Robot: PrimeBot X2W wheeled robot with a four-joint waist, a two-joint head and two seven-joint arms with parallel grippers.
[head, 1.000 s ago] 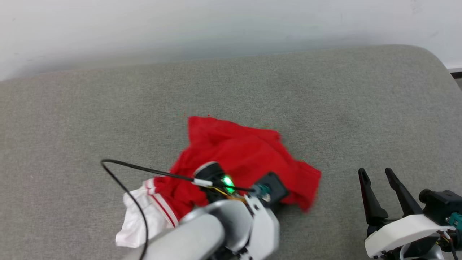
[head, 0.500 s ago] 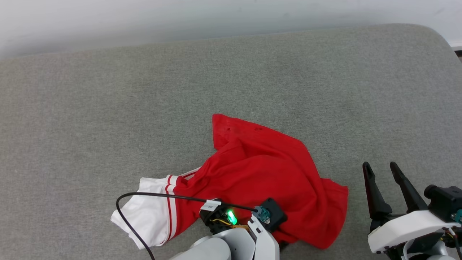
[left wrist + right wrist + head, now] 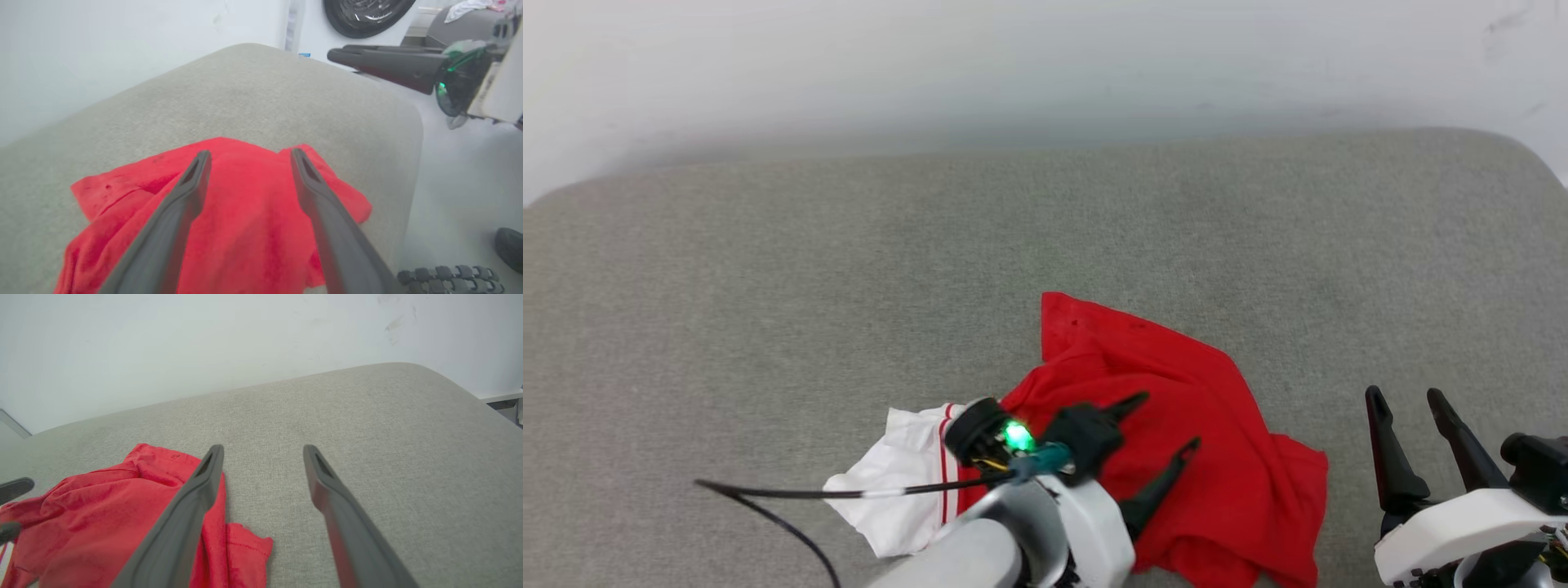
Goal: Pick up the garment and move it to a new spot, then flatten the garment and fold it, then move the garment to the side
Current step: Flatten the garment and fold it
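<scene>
The garment (image 3: 1176,425) is a red shirt with a white, red-striped sleeve (image 3: 898,482), lying crumpled on the grey cushion near its front. My left gripper (image 3: 1168,420) hovers over the red cloth, fingers spread, nothing between them. In the left wrist view the garment (image 3: 245,216) lies beneath the open left gripper (image 3: 249,157). My right gripper (image 3: 1406,398) stands open at the lower right, just right of the cloth's edge. The right wrist view has the garment (image 3: 102,522) to the left of the open right gripper (image 3: 263,451), whose left finger crosses its edge.
The grey cushioned surface (image 3: 768,286) runs wide around the shirt, ending at a white wall (image 3: 1013,65) behind. A black cable (image 3: 792,494) loops off my left wrist. In the left wrist view the cushion's rounded edge (image 3: 408,122) drops to pale floor, with a washing machine door (image 3: 363,16) beyond.
My left gripper was shut in the cloth and has opened, letting the garment go; it now lies lower and further right. The head camera has shifted. The right gripper stays open.
</scene>
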